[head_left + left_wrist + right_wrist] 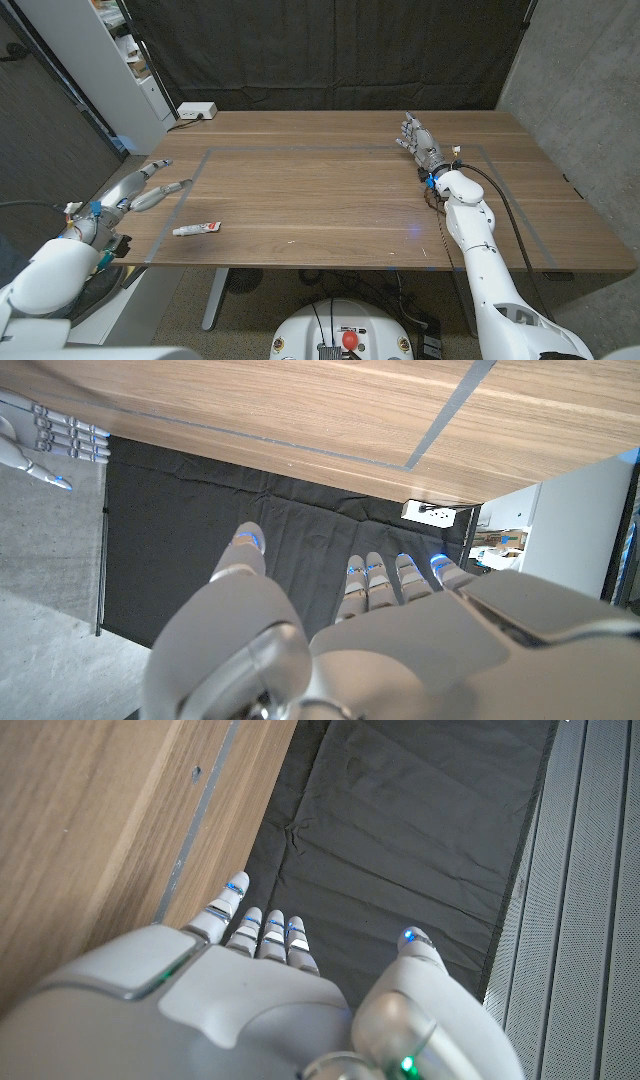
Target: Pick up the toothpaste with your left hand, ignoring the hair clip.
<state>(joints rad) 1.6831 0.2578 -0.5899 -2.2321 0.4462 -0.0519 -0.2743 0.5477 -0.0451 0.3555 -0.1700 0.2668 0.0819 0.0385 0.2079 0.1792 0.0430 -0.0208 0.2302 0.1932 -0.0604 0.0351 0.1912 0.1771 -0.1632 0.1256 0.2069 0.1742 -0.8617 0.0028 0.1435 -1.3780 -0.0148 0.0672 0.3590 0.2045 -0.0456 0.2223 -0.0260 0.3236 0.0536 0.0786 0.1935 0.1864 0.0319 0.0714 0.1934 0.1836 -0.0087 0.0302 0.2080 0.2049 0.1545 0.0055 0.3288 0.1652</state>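
The toothpaste point(197, 229) is small in the head view, its print and cap end too fine to read; it lies flat near the table's point(330, 210) front left edge, long axis running roughly left to right, slightly tilted. The left hand point(150, 187) is near it, apart, fingers extended and holding nothing. The right hand point(418, 138) stands far right, fingers straight, holding nothing.

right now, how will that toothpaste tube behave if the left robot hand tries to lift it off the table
The toothpaste tube lies flat and low on the table, so fingers may struggle to get under it. It looks small and thin, probably light, and may slide when nudged.
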